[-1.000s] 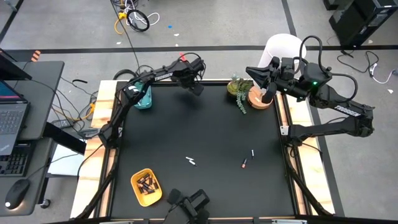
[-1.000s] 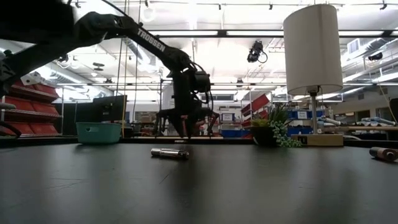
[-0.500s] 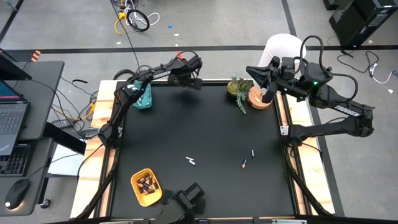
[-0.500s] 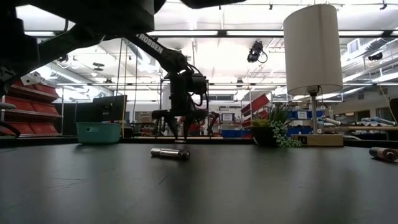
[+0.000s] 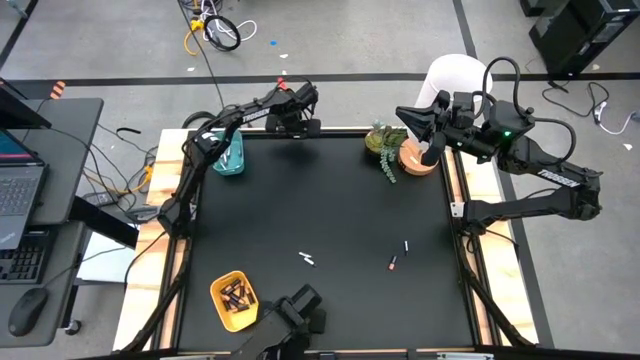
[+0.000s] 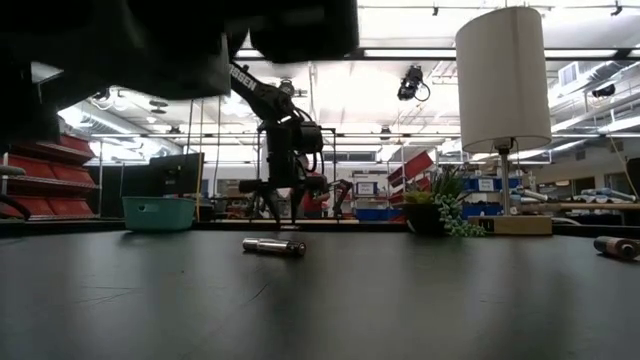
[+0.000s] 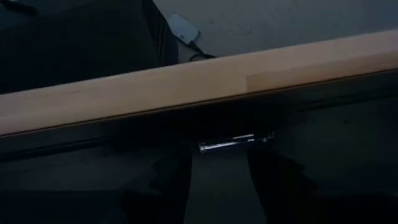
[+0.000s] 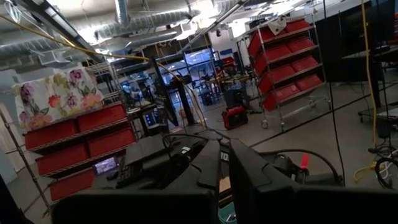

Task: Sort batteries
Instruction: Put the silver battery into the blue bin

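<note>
1. The left gripper (image 5: 300, 126) sits at the top centre of the high view, over the far edge of the black table (image 5: 330, 210), just right of the teal tray (image 5: 230, 155).
2. In the left wrist view its two dark fingers (image 7: 177, 177) stand apart with a bare gap between them. A silvery battery (image 7: 227, 143) lies beyond them near the wooden table rim (image 7: 186, 87). Nothing is pinched.
3. The right gripper (image 5: 415, 118) hangs at the upper right of the high view beside the potted plant (image 5: 383, 143) and the lamp (image 5: 455, 75), its fingers pressed together on nothing that shows.
4. Loose batteries lie in the lower middle of the high view: a pale one (image 5: 307, 260), a dark one with a red end (image 5: 393, 263), and another pale one (image 5: 406, 245).
5. The yellow tray (image 5: 232, 300) at the lower left already holds several dark batteries.
6. Judged step: the left arm is lining up on the silvery battery at the far edge. The next move would call for easing the fingers down to straddle it, then closing.
</note>
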Controlling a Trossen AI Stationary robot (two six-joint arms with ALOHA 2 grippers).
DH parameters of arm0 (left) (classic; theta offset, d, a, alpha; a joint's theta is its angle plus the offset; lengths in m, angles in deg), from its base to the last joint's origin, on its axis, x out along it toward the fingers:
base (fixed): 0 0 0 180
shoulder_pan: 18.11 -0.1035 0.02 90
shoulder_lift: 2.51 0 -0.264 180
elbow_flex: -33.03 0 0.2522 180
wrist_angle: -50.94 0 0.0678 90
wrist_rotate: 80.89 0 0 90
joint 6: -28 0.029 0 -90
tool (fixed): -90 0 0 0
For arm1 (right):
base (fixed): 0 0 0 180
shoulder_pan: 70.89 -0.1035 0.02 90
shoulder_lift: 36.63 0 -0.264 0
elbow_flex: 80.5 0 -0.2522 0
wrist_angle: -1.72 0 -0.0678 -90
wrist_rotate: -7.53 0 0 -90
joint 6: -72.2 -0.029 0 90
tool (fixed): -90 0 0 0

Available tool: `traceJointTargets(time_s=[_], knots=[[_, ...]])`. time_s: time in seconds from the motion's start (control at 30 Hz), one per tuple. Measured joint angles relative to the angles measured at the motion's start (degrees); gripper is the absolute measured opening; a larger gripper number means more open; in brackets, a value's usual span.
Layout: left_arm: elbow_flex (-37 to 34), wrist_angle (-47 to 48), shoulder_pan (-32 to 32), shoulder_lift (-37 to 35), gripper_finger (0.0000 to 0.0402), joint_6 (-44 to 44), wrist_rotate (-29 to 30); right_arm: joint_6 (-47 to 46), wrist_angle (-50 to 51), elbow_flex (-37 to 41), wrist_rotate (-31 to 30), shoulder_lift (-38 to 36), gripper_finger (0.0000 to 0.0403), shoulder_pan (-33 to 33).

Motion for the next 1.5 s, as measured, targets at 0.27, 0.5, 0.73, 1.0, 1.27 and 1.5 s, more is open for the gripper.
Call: traceJointTargets(time_s=[0.27,0.5,0.73,1.0,1.27,1.5], knots=[[-0.1,-0.6,-0.1,0.9,0.0173,0.1,-1.6,-0.4,0.0,0.0,0.0,0.0,0.0022,0.0],[-0.1,2.4,-0.3,1.0,0.0173,0.1,-2.2,-0.4,0.0,0.0,0.0,0.0,0.0022,0.0],[-0.1,0.5,-0.2,1.0,0.0173,-0.3,-2.1,-0.4,0.0,0.0,0.0,0.0,0.0022,0.0],[-0.1,0.7,1.2,1.0,0.0173,1.3,-2.8,-0.3,0.0,0.0,0.0,0.0,0.0022,0.0],[-0.1,0.2,2.1,1.0,0.0173,0.0,-1.0,-0.4,0.0,0.0,0.0,0.0,0.0022,0.0],[-0.1,2.4,1.2,0.9,0.0173,0.2,-1.0,-0.3,0.0,0.0,0.0,0.0,0.0022,0.0]])
